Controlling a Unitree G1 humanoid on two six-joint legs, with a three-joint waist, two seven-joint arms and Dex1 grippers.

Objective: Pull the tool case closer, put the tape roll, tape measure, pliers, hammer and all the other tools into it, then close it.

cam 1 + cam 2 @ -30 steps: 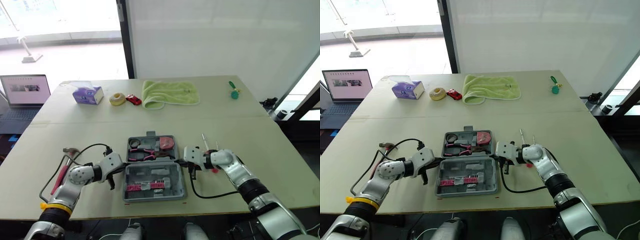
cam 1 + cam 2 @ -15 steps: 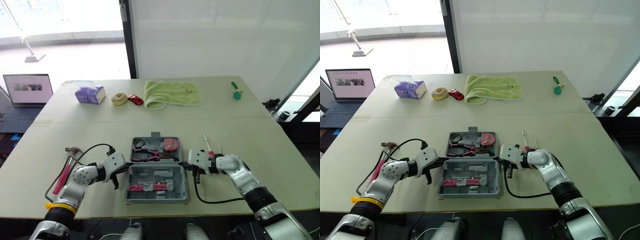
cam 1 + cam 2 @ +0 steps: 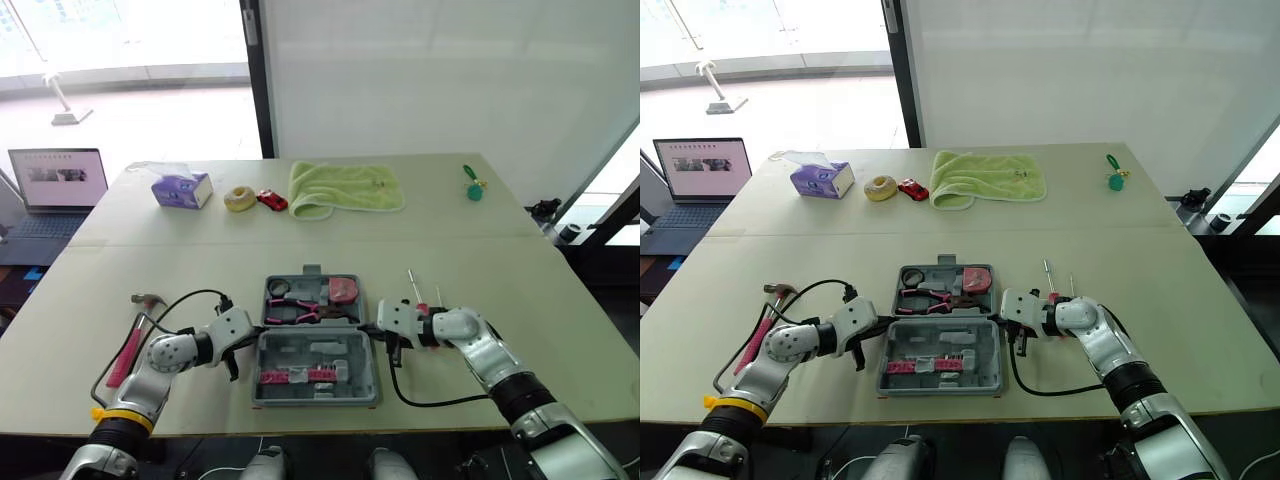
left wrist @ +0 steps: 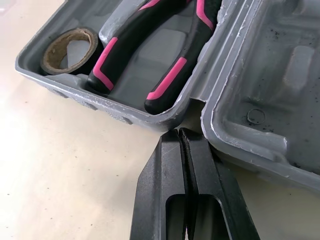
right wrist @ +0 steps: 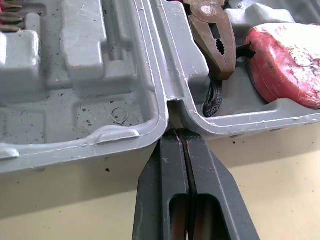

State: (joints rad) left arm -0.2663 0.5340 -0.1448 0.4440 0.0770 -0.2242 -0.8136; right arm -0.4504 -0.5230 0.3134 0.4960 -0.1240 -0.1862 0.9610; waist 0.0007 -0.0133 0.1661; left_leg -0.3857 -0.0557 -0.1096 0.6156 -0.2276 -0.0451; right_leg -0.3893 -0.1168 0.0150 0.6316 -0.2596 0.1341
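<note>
Tool case [image 3: 362,362] lies open near the front edge of the worktop [image 3: 500,260], between the two arms. The left jaws are pressed together, empty, tips at the hinge notch on the case's left side. The right jaws are likewise clenched on nothing, tips at the notch on its right side. The case's far half holds a tape roll [image 3: 278,288], pliers [image 3: 297,313] and a red tape measure [image 3: 343,290]. A hammer [image 3: 125,352] lies left of the left arm. Two screwdrivers [image 3: 412,284] lie just beyond the right arm. Far back sit a tissue box [image 3: 181,188], a toy car [image 3: 271,199] and a green towel [image 3: 345,187].
</note>
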